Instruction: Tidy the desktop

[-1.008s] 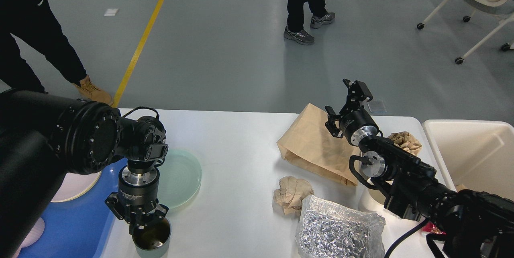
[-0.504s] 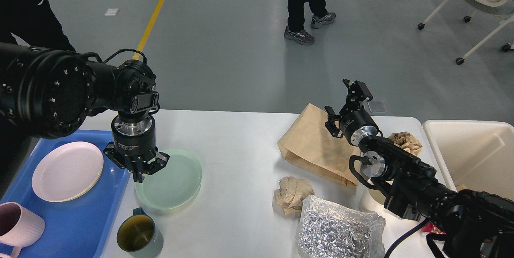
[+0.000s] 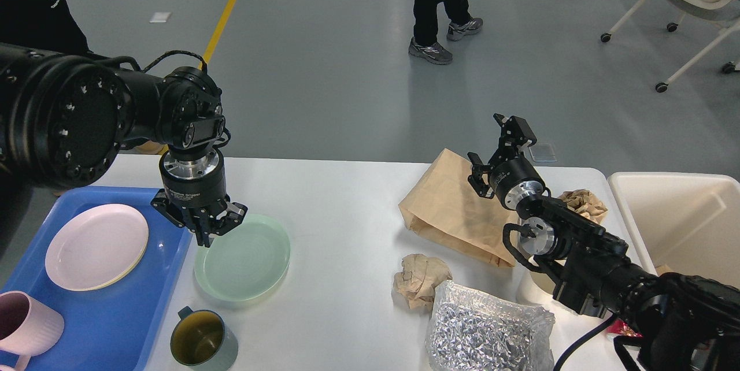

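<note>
The white desktop (image 3: 347,197) carries dishes on the left and rubbish on the right. My left gripper (image 3: 203,239) points down with its fingers drawn together, the tips seen against the far-left rim of a pale green plate. I cannot tell if it touches the rim. A grey-green cup (image 3: 202,343) stands alone at the front edge. My right gripper (image 3: 491,140) is open and empty, raised over a brown paper bag (image 3: 445,209).
A blue tray (image 3: 121,313) at the left holds a pink plate (image 3: 95,247) and a pink mug (image 3: 26,322). Crumpled paper (image 3: 421,278), a silver foil bag (image 3: 485,330) and another paper ball (image 3: 584,202) lie right. A cream bin (image 3: 682,226) stands at the far right.
My left gripper left the cup at the front edge, rose and moved back. The cup stands alone. The right arm has not moved.
</note>
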You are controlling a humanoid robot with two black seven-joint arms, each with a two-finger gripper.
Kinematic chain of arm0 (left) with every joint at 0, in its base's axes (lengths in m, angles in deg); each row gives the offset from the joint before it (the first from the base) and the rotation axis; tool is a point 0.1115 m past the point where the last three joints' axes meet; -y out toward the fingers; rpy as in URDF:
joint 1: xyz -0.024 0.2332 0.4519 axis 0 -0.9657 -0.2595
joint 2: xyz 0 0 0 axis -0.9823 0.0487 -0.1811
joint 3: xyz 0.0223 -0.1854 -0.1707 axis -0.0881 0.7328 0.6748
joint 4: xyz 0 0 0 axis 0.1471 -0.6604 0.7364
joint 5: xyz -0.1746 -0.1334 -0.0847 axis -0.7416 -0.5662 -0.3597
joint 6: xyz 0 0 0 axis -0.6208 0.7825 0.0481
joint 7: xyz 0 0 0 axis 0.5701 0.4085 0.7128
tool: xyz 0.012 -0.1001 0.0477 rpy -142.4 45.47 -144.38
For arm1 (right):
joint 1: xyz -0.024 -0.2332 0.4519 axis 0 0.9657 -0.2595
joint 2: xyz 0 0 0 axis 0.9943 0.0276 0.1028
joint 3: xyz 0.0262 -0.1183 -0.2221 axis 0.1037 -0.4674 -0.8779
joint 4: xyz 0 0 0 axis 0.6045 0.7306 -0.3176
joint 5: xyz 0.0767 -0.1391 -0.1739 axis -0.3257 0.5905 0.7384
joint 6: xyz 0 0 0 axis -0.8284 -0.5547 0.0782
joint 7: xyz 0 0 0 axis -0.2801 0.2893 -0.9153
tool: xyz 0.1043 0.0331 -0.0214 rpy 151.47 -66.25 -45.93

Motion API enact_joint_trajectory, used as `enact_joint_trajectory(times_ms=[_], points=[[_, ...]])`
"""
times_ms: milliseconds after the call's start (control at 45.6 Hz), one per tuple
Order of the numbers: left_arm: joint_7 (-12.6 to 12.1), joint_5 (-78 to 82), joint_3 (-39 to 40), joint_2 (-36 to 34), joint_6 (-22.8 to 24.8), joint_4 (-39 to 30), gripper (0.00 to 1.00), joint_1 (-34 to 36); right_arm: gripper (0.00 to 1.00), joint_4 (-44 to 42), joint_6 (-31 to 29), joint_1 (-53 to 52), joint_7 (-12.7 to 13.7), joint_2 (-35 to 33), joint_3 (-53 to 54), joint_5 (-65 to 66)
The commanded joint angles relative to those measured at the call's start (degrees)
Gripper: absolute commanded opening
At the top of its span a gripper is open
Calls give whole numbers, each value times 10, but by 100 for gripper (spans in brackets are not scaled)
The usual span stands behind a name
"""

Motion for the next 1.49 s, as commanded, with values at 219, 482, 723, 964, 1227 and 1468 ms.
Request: enact_joint_trajectory(times_ms=[219,482,723,964,1227,1468], points=[[24,2,-15,4,0,-49,96,106,100,0,0,0,0,0,0,0],[25,3,-33,7,0,-112,96,213,100,0,0,0,0,0,0,0],[25,3,-33,6,0,-175,96,281,100,0,0,0,0,0,0,0],[25,5,-32,15,0,-240,96,276,100,0,0,0,0,0,0,0],[25,41,-31,21,0,-240,96,180,100,0,0,0,0,0,0,0],[25,43,-33,32,-40,-225,95,102,100,0,0,0,0,0,0,0]])
